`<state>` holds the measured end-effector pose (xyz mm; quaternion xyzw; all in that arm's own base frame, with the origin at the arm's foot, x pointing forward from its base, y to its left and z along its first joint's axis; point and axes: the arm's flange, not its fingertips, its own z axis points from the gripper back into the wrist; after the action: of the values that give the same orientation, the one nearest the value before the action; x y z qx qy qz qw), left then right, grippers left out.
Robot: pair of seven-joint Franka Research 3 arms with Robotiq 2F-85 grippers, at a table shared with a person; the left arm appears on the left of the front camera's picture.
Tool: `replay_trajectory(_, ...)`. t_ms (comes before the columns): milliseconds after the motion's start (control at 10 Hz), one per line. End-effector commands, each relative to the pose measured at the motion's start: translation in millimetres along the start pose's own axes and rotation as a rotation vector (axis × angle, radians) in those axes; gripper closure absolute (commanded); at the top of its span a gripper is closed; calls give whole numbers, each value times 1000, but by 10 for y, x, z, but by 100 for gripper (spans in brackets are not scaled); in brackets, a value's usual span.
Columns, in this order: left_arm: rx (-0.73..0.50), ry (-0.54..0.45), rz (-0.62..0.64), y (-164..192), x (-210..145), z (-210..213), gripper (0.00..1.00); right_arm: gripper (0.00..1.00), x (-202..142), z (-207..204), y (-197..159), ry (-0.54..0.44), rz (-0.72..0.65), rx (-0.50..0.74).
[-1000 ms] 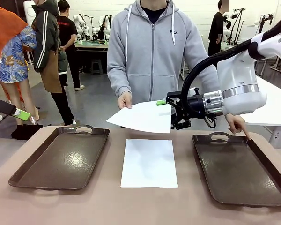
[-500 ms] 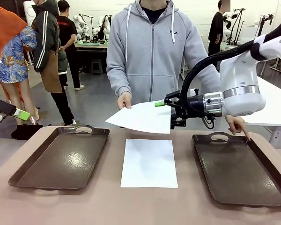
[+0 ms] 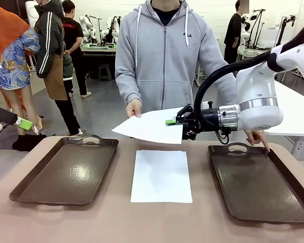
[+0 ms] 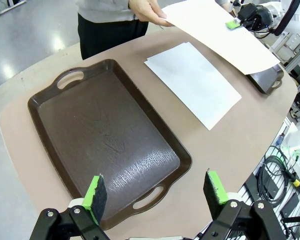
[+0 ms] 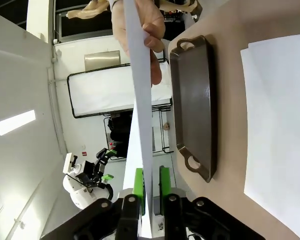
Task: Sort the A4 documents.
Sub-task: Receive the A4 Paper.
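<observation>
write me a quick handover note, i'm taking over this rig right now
Right gripper: pads either side of the edge of the held sheet; whether it is clamped cannot be told. The person's hand holds the opposite corner.
Left gripper: open, above the left tray.
Other sheets: flat on the table between the trays.
Done: nothing in either tray.
Left: all the sheets; the person's other hand points at the right tray.

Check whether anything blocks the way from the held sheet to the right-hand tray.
Nothing visible does. The sheet hangs between the person's hand and the right gripper; the tray lies bare, with the person's other hand at its far rim.
</observation>
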<state>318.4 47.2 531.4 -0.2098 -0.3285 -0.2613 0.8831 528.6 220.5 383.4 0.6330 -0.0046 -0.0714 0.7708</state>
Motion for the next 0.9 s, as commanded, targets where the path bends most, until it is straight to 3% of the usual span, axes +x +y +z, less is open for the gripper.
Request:
replay_trajectory(0,-6,-9,-8,22,-3,-6,0,100,18,8,-46,-15,-12,61)
replay_trajectory(500,-6,-9,-8,22,-3,-6,0,100,-4,-31,-51,2,-6,78)
replay_trajectory(600,-6,-9,-8,22,-3,-6,0,100,-9,-49,-42,43,-7,100)
replay_trajectory(700,-6,-9,-8,22,-3,-6,0,100,-18,-27,31,161,41,115)
replay_trajectory(800,-6,-9,-8,22,-3,-6,0,100,-14,-11,10,22,-14,49)
